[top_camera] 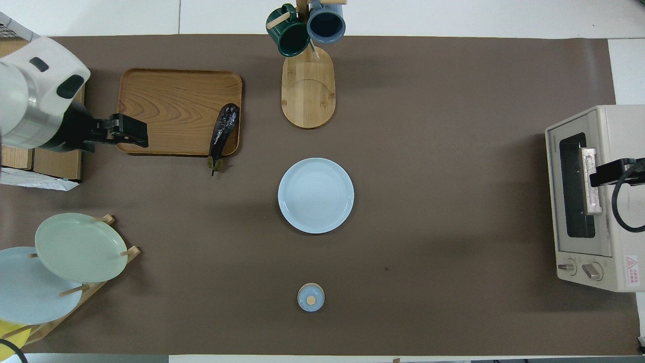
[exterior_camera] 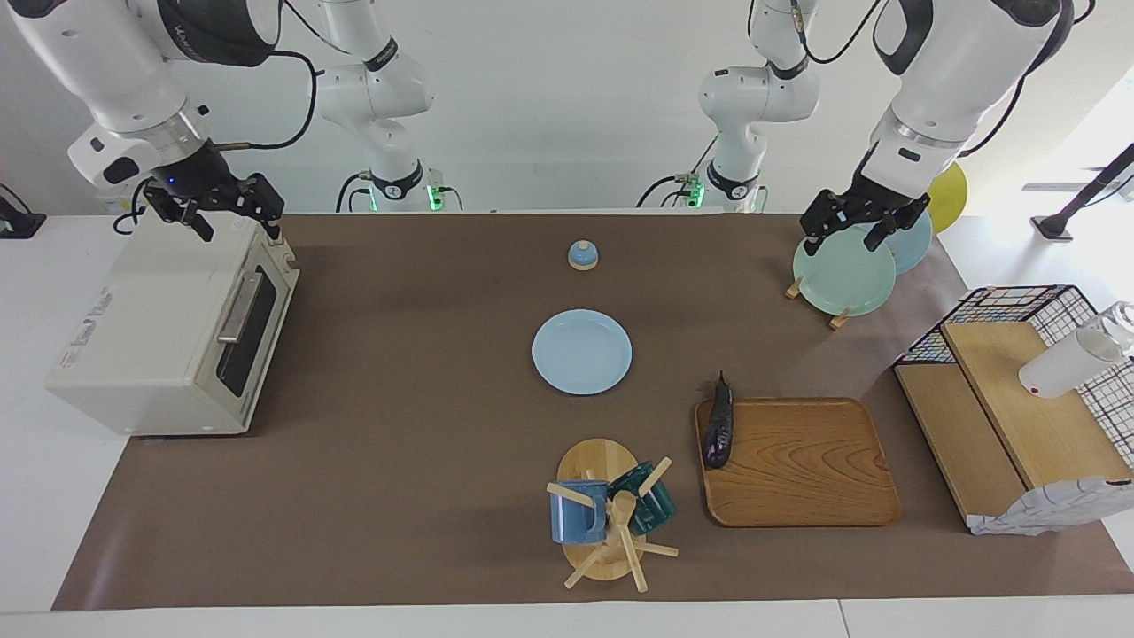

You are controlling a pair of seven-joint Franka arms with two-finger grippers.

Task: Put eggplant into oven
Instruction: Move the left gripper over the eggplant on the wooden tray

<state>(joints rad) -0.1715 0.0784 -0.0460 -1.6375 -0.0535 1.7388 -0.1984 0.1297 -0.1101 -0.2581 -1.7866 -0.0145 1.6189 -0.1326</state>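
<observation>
Two grippers are hanging in the air, fingers apart and holding nothing. The right gripper (exterior_camera: 237,229) is hovering over the oven (exterior_camera: 151,346), which is sitting with its door shut at the right arm's end of the table. The left gripper (exterior_camera: 842,241) is hovering at the left arm's end. Farther from the robots, the eggplant (exterior_camera: 718,434) is lying along the wooden tray's (exterior_camera: 806,470) edge, its stem poking over the rim toward the robots.

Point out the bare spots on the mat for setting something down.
Widest: between the oven and the blue plate. Another lies between that plate and the plate rack. The wooden tray is bare except the eggplant on its edge. Crowded: around the mug stand.
</observation>
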